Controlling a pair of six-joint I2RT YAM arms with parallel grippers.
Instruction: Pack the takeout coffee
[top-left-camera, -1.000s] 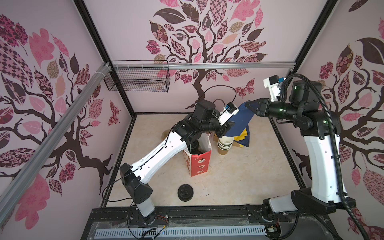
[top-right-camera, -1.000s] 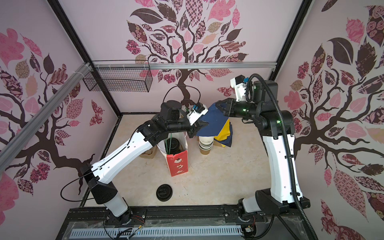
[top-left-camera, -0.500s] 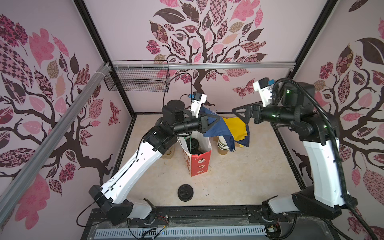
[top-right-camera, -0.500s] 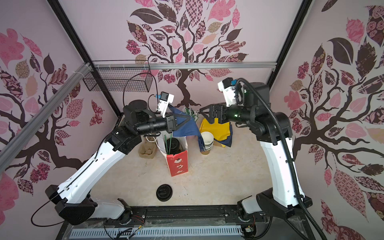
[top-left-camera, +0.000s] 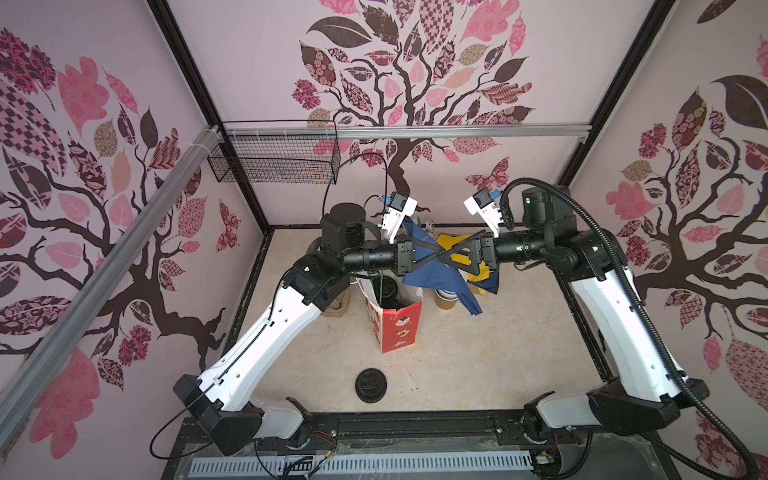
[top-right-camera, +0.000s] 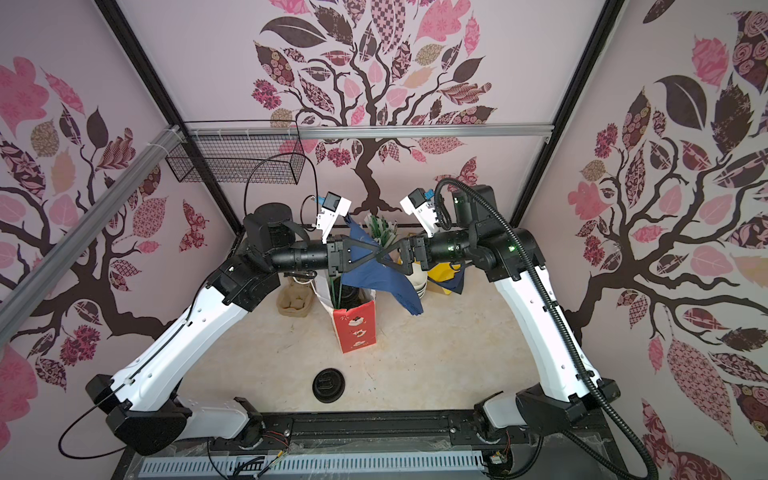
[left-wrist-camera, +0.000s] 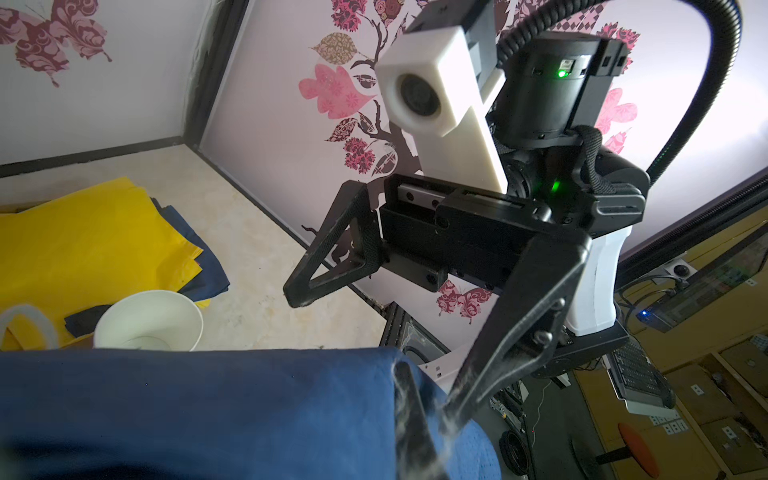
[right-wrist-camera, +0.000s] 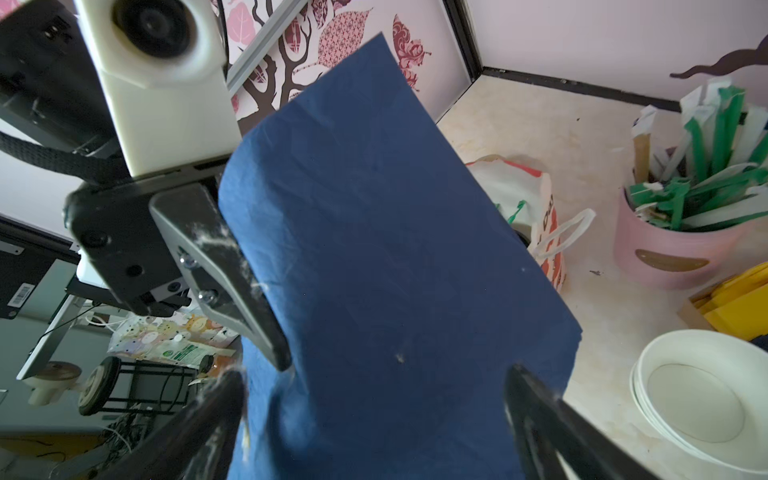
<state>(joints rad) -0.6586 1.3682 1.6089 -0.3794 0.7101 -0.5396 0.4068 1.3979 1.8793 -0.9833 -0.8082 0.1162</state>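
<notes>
Beige tabletop (top-left-camera: 478, 365), front to back: loose black lid (top-left-camera: 371, 385) at 6 o'clock, red-and-white bag (top-left-camera: 399, 328) mid-table with a black-lidded cup (top-left-camera: 388, 286) inside, stack of open paper cups (top-left-camera: 445, 303) at its 2 o'clock. Above those, left fingers (right-wrist-camera: 224, 282) are pinched tight on a blue napkin (top-left-camera: 436, 282), and right fingers (left-wrist-camera: 540, 299) are spread wide either side of it, holding nothing.

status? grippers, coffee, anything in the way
Left gripper shut on blue napkin, held high. Right gripper open, jaws straddling the napkin. Stack of unlidded cups beside the bag; loose lid at the front. Napkin partly hides the cups from above.
</notes>
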